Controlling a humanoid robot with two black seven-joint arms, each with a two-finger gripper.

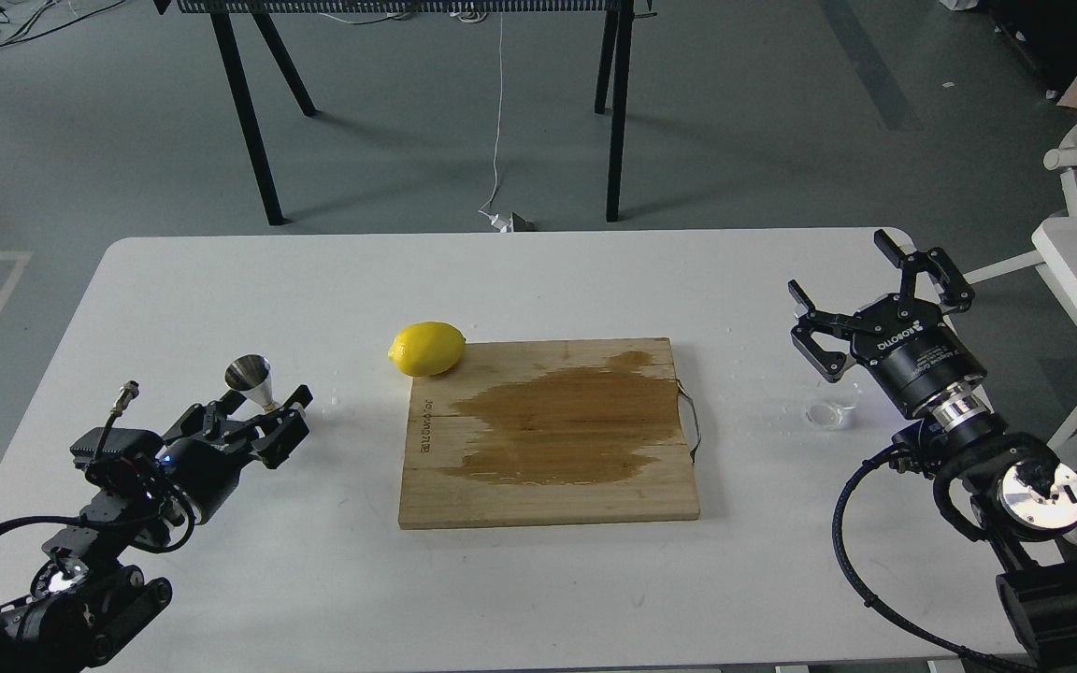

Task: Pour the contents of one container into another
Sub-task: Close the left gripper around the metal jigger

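Observation:
The steel hourglass jigger stands upright on the white table at the left. My left gripper is open and low on the table, with a finger on either side of the jigger's lower cone, which it hides. Whether the fingers touch the jigger I cannot tell. The small clear glass cup sits on the table at the right. My right gripper is open with nothing between its fingers, raised beyond and above the cup, apart from it.
A wooden cutting board with a large dark wet patch lies in the middle of the table. A yellow lemon rests at the board's far left corner. Small water drops dot the table around the cup.

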